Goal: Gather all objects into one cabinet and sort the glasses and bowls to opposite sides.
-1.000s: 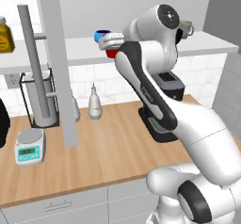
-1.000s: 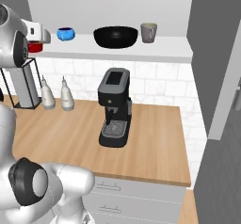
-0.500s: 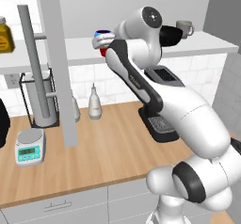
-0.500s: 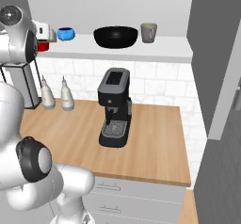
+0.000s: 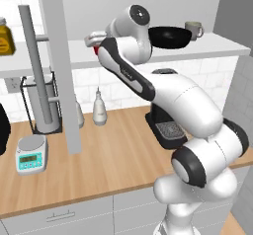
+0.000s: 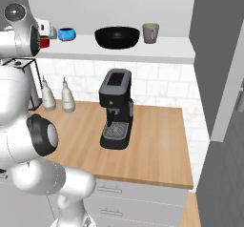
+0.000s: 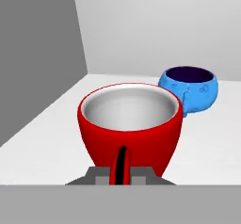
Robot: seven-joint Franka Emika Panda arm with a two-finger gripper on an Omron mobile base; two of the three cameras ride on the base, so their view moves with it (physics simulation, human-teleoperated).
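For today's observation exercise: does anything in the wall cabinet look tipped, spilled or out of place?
Nothing stands out. The glossy red cup is held in my gripper by its handle; the small blue bowl, wide black bowl and grey-beige mug all sit upright on the cabinet's white board, nothing spilled.

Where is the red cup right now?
In the hand view the red cup sits in the hand, shut on its handle, at the cabinet's left end beside the small blue bowl.

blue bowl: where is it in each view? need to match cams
Left base view: I can't make it out.
Right base view: blue bowl upper left, on the cabinet's white bottom board.
Hand view: right of centre, behind the red cup.
Shared landmark: the red cup, beside the bowl.
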